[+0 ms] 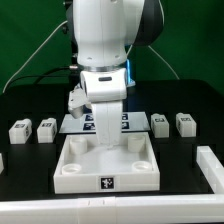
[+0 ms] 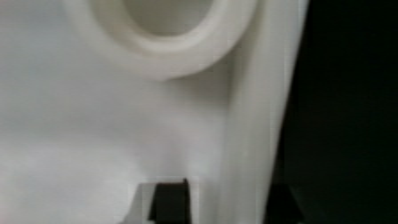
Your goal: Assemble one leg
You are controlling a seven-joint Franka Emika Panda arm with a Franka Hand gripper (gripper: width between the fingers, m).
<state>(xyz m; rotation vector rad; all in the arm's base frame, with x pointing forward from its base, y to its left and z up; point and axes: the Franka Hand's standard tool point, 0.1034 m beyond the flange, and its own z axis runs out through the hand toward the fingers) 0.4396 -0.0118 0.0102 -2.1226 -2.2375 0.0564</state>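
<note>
The large white square panel (image 1: 107, 165) with round corner sockets lies at the table's middle, one tag on its front wall. My gripper (image 1: 104, 138) reaches down onto the panel's back rim. In the wrist view my gripper (image 2: 228, 205) has a dark fingertip (image 2: 169, 203) on each side of the white rim (image 2: 228, 120), beside a round socket (image 2: 169, 35). The jaws are still closing on that rim. Several legs lie apart on the table: two at the exterior view's left (image 1: 20, 130) (image 1: 46, 128) and two at its right (image 1: 159, 123) (image 1: 185, 123).
The marker board (image 1: 135, 122) lies flat just behind the panel, partly hidden by the arm. A white bar (image 1: 211, 165) stands at the exterior view's right front, and a white ledge (image 1: 100, 213) runs along the front edge.
</note>
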